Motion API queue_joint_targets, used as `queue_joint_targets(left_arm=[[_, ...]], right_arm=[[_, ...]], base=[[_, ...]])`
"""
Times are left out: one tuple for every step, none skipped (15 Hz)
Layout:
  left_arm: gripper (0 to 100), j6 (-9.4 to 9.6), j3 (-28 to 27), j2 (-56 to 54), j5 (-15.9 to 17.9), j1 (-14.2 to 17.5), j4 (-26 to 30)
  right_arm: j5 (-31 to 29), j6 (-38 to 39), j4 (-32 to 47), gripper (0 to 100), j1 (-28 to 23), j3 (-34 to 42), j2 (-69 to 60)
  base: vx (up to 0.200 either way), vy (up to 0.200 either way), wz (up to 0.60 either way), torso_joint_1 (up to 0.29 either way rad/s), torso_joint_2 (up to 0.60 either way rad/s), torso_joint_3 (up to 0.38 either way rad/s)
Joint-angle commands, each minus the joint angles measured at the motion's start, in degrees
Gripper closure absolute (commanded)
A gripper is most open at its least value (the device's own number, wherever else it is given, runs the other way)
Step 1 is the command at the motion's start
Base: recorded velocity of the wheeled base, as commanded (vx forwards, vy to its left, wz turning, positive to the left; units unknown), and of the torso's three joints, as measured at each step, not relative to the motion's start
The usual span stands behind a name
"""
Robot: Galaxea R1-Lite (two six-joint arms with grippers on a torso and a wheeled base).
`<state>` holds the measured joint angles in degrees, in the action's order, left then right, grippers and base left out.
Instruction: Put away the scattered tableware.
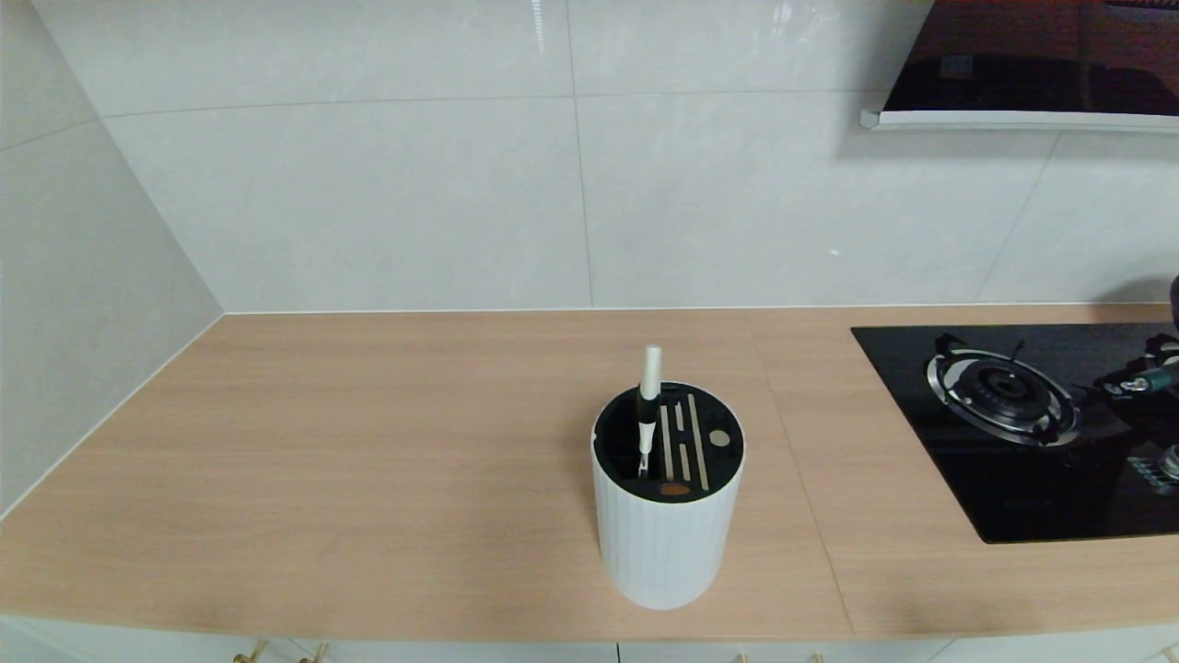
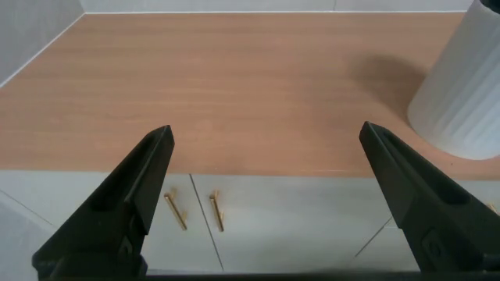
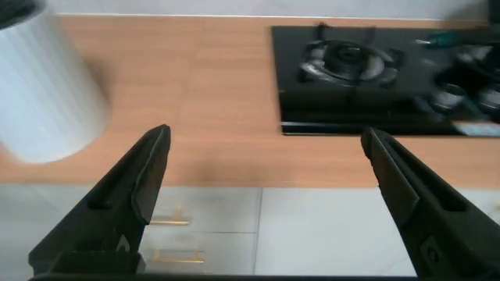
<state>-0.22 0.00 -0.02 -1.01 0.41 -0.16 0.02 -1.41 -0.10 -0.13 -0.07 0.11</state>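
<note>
Fork (image 1: 648,405) upright in white holder (image 1: 668,543) (slotted top), wooden counter (image 1: 368,460)

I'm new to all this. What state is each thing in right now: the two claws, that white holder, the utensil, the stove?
Left claw: open, empty.
Right claw: open, empty.
White holder: upright on the counter.
White-handled utensil: standing in the holder, handle up.
Stove burner: no flame visible.
Cabinet doors: shut.
</note>
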Motion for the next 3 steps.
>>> queue_joint_targets(left_arm=[[0,-0.04,0.00,0.11,-0.04,0.02,-0.02],[0,-0.04,0.00,0.11,-0.04,0.02,-0.02],[0,-0.04,0.00,0.11,-0.04,0.02,-0.02]], right_arm=[[0.06,0.36,0.36,0,0.05,0.07,0.07],[-0.02,0.45,0.36,0,0.05,0.07,0.07],[-0.02,0.45,0.36,0,0.05,0.07,0.07]], base=[[0.000,0.000,0.00,0.000,0.00,0.000],[0.000,0.000,0.00,0.000,0.00,0.000],[0.000,0.000,0.00,0.000,0.00,0.000]])
